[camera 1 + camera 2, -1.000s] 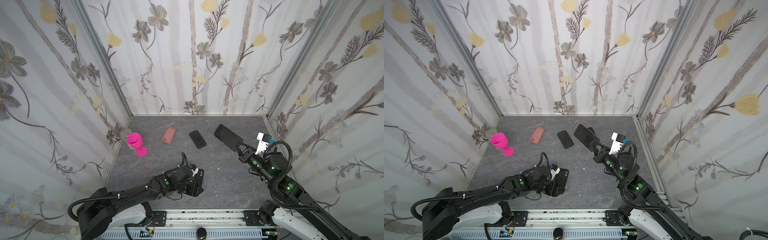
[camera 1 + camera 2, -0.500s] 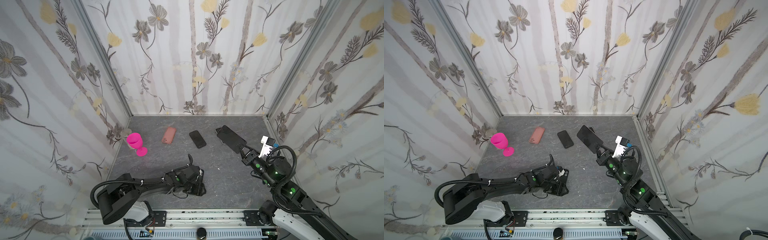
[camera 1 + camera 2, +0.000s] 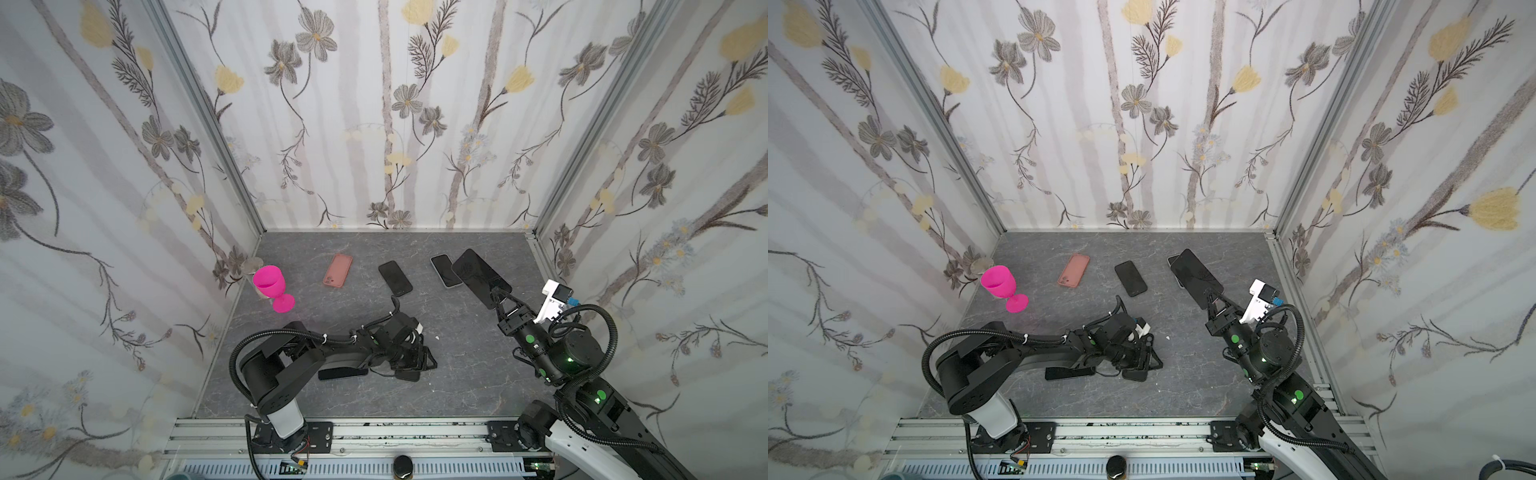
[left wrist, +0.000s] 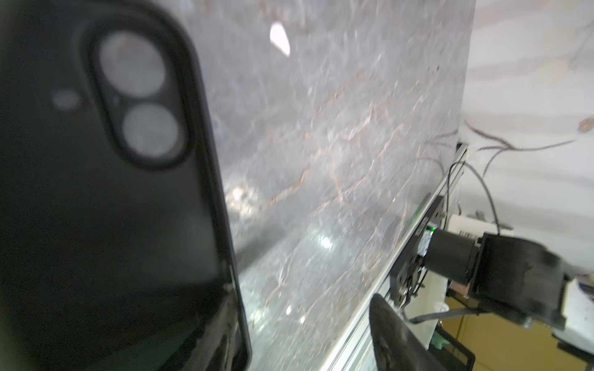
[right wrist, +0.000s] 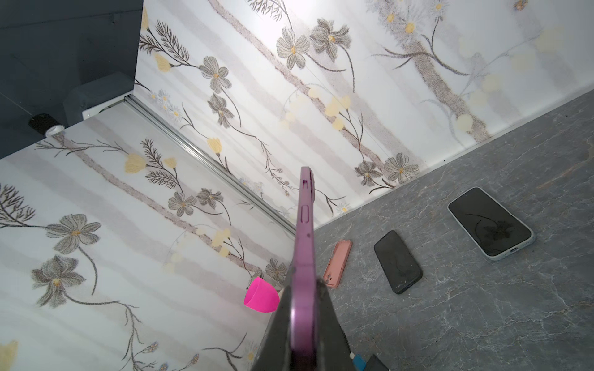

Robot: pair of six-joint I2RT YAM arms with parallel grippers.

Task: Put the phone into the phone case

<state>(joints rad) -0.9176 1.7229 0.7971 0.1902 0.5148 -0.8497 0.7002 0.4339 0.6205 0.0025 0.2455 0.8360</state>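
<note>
**Bench stock, all placed vs. the pink goblet (image 3: 272,286)**, which stands upright at the table (image 3: 457,395) edge by the side wall.

1. Purple phone (image 5: 303,244): task item. Off the table, well to the goblet's right. Tilted, dark screen up in both top views (image 3: 1196,276); edge-on from the R wrist cam. R gripper (image 3: 496,291) pinches its near end, fingers pressed on both faces.
2. Black case (image 4: 112,208): task item. Right of the goblet and nearer the front rail, at the L gripper (image 3: 426,361). Table shows thru the lens cutouts. L jaws are spread: case lies at one finger, and the other finger (image 4: 385,337) stands well apart from it. Lifted or resting: can't tell.
3. Salmon case (image 3: 338,270): flat on the table, just right of the goblet.
4. Black phone (image 3: 395,278): flat, next rightward, screen up.
5. Pale-rimmed phone (image 3: 445,271): flat, further right again, screen up, just beside item 1.
6. Flat black slab (image 3: 343,372): under the L forearm, fwd-right of the goblet. Phone or case, can't tell.
</note>
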